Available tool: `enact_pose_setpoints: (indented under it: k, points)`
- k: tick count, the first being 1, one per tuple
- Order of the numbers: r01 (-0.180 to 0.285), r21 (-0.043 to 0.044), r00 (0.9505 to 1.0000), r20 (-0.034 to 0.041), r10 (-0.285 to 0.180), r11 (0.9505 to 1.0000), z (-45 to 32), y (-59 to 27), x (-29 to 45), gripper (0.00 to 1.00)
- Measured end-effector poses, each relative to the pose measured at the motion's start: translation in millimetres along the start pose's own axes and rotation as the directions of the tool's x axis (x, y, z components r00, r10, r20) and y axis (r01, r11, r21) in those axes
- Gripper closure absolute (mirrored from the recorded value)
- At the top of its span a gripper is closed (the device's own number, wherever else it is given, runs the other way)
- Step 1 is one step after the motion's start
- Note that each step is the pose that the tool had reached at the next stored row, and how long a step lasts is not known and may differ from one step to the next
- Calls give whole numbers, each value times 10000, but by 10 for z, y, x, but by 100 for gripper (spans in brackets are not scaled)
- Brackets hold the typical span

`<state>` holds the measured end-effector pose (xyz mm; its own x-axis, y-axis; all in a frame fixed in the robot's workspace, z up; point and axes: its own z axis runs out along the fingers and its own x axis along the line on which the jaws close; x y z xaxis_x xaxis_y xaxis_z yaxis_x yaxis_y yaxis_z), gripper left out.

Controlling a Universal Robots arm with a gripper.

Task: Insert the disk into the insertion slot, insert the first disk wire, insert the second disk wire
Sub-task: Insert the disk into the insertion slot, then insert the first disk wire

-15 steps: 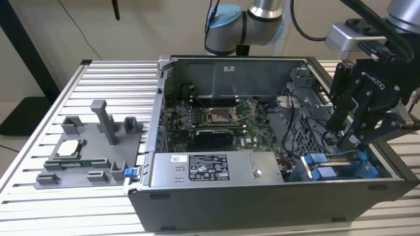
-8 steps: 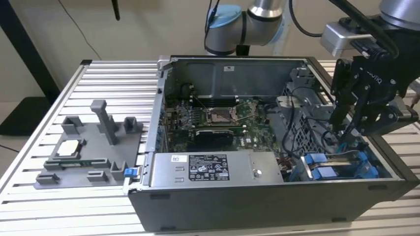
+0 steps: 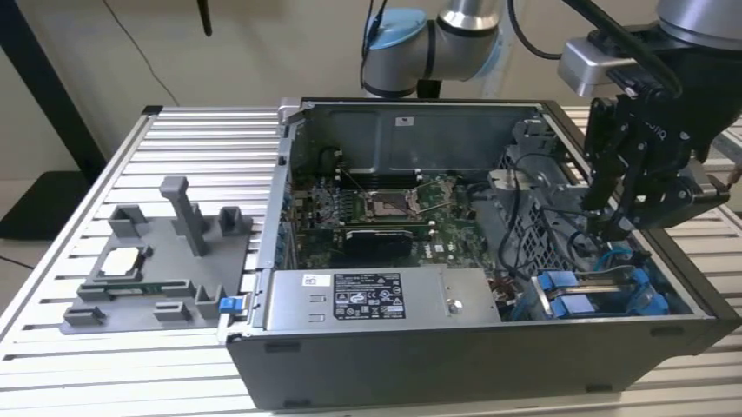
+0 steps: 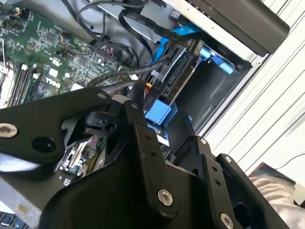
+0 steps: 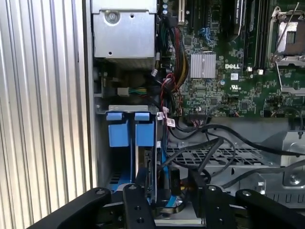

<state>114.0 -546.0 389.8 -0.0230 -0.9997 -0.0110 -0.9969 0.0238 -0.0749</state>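
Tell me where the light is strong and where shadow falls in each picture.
Exterior view: the ribbed table is evenly bright, while the inside of the computer case, where the gripper hangs, is dimmer. Second wrist view: the table looks washed pale, and the gripper's black body is dark. First wrist view: the silver heatsink shines, and the disk bay is dark inside.

Open grey computer case (image 3: 464, 369) on a slatted metal table (image 3: 104, 373), green motherboard (image 3: 347, 204) and stickered power-supply box (image 3: 447, 300) inside, black cables (image 3: 513, 239) beside them, grey parts fixture (image 3: 156, 282) at the exterior view's left.
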Motion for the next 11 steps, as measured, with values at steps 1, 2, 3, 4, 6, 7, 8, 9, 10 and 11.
enact_pose_setpoints:
  k: [1, 2, 3, 4, 6, 7, 8, 9, 10, 11]
  points:
    - [1, 49, 10000, 0, -1, 10000, 8, 1, 0, 0]
    - [1, 89, 10000, 1, -1, 10000, 16, 2, 0, 0]
    - [1, 119, 10000, 3, -1, 9999, 23, 4, 0, 0]
    - [1, 133, 10000, 3, -1, 9999, 27, 7, 0, 0]
    - [1, 142, 10000, 4, -1, 9999, 29, 14, -4, 0]
    - [1, 143, 10000, 3, -1, 9999, 29, 19, -6, 0]
    - [0, 144, 10000, 5, 0, 9999, 30, 22, -7, 0]
    - [1, 144, 10000, 4, -1, 9999, 30, 22, -7, 0]
    - [1, 144, 10000, 4, -1, 9999, 30, 22, -7, 0]
    - [1, 144, 10000, 3, -1, 9999, 30, 22, -7, 0]
